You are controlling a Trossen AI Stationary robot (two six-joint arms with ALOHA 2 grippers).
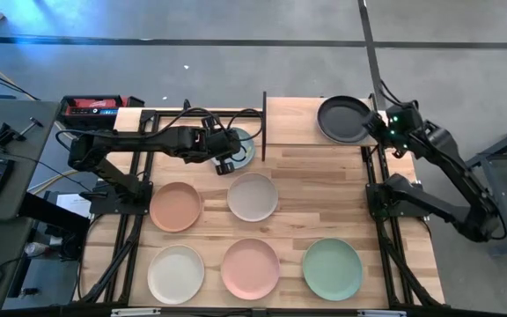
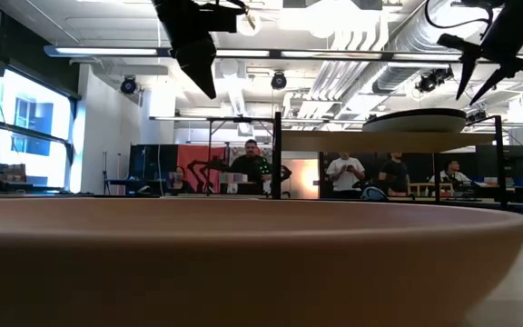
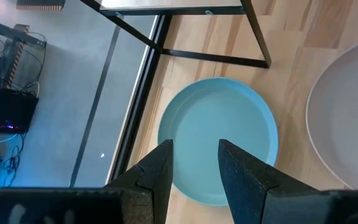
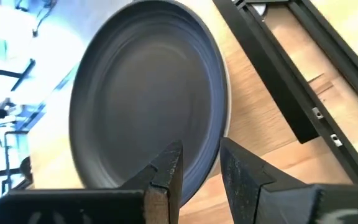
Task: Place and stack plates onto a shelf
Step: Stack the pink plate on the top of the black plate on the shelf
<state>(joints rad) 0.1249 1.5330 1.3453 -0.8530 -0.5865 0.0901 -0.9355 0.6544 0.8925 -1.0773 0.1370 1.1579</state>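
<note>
In the high view the shelf (image 1: 302, 121) sits at the upper middle of the frame, a light-wood board raised on thin black posts. The black plate (image 1: 343, 118) lies on its right half, close to the upper right corner of the board. There seems to be a pale rim under it in the right wrist view, though I cannot tell if that is another plate.

The right tool (image 1: 378, 129) is at the black plate's right edge. In the right wrist view its two dark fingers (image 4: 166, 171) stand apart with a clear gap, just over the plate's near rim, and nothing is gripped between them.

The left tool (image 1: 229, 160) is over the light blue plate (image 1: 245, 146), which lies on the table left of centre, just beside the shelf's left posts and partly hidden by the arm. In the left wrist view the fingers (image 3: 160, 171) are parted over the plate's near rim and hold nothing.

On the table below, the terracotta orange plate (image 1: 176, 207) and the beige-grey plate (image 1: 253, 196) form a middle row. Along the lower part of the frame lie the cream plate (image 1: 176, 274), the pink plate (image 1: 250, 269) and the mint green plate (image 1: 332, 269), all apart from one another.
</note>
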